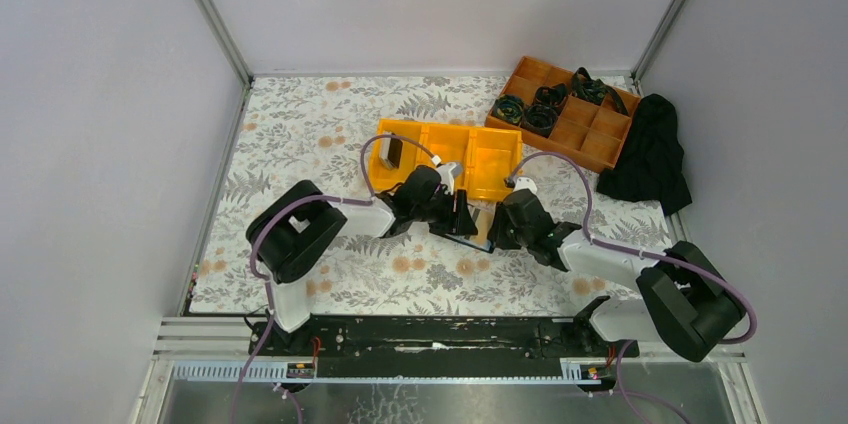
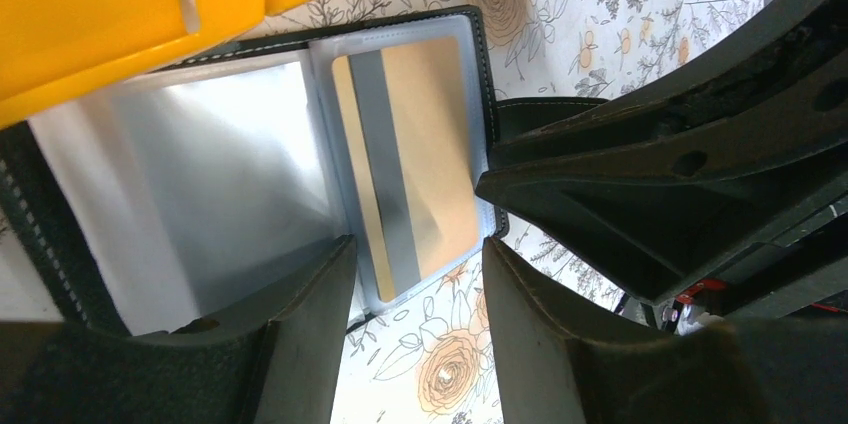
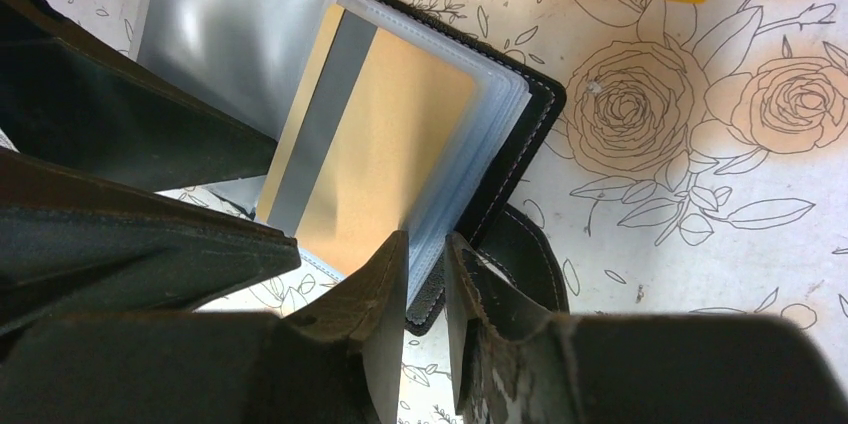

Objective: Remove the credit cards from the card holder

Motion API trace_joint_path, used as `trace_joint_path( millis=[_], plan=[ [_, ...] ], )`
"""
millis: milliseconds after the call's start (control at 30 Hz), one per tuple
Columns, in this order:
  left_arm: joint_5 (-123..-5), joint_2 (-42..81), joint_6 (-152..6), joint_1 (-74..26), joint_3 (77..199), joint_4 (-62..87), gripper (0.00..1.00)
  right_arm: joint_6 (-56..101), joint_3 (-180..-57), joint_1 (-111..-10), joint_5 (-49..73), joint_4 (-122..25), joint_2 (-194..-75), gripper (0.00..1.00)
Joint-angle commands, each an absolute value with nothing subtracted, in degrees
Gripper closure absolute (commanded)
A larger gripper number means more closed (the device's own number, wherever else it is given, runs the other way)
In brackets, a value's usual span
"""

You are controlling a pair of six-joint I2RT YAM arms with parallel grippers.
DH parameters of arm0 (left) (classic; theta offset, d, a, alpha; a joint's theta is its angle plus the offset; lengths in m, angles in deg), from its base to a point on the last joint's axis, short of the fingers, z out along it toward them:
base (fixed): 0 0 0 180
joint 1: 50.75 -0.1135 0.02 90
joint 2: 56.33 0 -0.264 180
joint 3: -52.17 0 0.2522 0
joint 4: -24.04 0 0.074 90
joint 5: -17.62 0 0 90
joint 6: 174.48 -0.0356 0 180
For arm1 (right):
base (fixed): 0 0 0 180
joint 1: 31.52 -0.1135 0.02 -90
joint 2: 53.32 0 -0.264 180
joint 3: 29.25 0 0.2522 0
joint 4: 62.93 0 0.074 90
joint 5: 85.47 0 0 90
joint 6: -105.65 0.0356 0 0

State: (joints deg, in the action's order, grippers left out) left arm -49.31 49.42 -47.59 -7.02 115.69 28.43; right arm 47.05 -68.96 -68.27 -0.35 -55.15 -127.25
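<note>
One tan card (image 2: 430, 144) in one open card holder (image 3: 515, 169), right claw (image 3: 425, 254) pinching its edge, left claw (image 2: 415, 264) parted

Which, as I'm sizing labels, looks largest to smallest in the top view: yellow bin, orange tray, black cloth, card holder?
Largest: orange tray and yellow bin, too alike to rank; then black cloth; smallest card holder, mostly hidden.

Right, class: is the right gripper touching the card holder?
Touching. The right wrist view shows the right gripper closed on the card holder, with the edges of its clear sleeves pinched between the jaws.
</note>
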Motion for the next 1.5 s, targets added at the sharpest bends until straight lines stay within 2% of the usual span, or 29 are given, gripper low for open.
trace_joint_path(
  millis=[0, 200, 567, 1167, 1467],
  plan=[
    [-44.6, 52.0, -45.1, -6.2, 116.2, 34.3, 0.43, 47.4, -69.2, -67.7, 0.6, -57.7, -129.3, 0.73],
    [-39.8, 50.5, -41.3, -5.7, 115.5, 39.3, 0.53, 47.4, -69.0, -67.4, 1.2, -59.1, -131.4, 0.73],
    [-36.4, 49.1, -36.0, -5.8, 113.9, 46.9, 0.58, 47.7, -68.3, -67.2, 2.7, -61.5, -134.4, 0.73],
    [-40.8, 46.0, -37.4, -7.5, 111.6, 42.6, 0.59, 46.9, -69.1, -67.2, 3.2, -58.5, -133.5, 0.73],
    [-43.1, 43.8, -38.5, -7.7, 109.7, 41.0, 0.59, 49.0, -64.6, -67.2, 4.6, -54.3, -125.9, 0.73]
  ],
)
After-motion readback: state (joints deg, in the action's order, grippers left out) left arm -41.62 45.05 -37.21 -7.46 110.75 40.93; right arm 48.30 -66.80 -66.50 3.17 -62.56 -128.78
